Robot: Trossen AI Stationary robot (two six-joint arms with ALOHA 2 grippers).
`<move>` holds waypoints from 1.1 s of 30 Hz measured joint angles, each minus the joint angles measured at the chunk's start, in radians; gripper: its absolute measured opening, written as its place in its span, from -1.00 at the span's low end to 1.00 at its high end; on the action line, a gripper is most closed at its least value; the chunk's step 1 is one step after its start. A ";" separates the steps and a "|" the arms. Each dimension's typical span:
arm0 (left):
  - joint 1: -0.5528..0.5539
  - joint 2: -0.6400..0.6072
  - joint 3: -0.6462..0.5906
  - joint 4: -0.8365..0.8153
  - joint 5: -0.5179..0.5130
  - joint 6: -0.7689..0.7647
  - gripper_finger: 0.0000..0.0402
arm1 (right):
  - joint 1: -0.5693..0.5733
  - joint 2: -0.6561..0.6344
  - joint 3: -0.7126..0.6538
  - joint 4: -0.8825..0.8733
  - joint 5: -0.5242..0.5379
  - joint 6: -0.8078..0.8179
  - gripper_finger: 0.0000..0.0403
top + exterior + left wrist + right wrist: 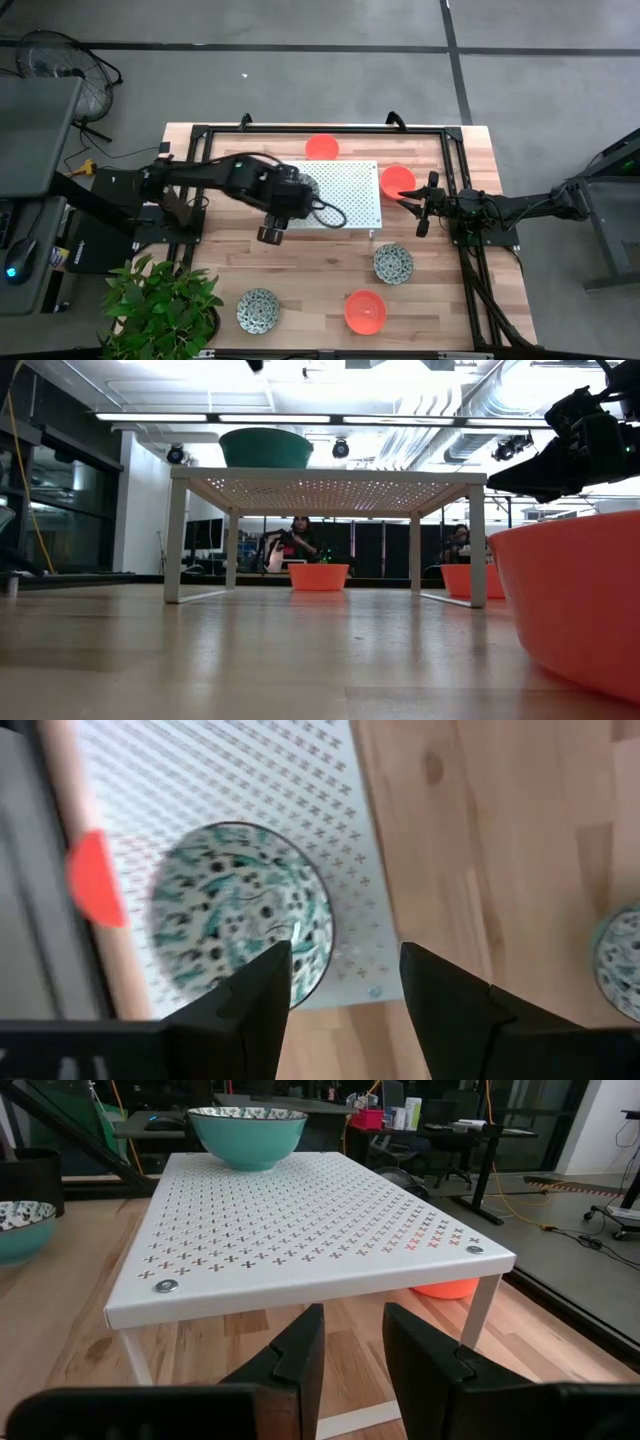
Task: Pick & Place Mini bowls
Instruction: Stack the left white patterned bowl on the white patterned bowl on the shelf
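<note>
On top of the white platform [352,195] sits a speckled bowl [240,910], left gripper [345,990] hovering just above with fingers apart, holding nothing. Right gripper [350,1345] waits nearby, fingers parted, empty.

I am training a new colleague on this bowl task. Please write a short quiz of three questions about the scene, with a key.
1. True or false: a speckled bowl stands on top of the white platform.
2. How many orange-red bowls show in the high view?
3. Which claw is above the platform's corner by that bowl: A) left claw, B) right claw?

Key: 1 true. 2 three. 3 A; its fingers stand open and hold nothing.
</note>
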 joint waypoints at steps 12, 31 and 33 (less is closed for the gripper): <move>-0.154 -0.197 -0.258 0.000 -0.130 -0.169 -0.10 | 0.000 0.000 0.000 0.000 0.000 0.000 -0.53; -0.446 -0.415 -0.675 0.000 -0.181 -0.766 -0.10 | 0.000 0.000 0.000 0.000 0.000 0.000 -0.53; -0.479 -0.415 -0.717 0.001 -0.179 -0.824 -0.10 | 0.000 0.000 0.000 0.000 0.000 0.000 -0.53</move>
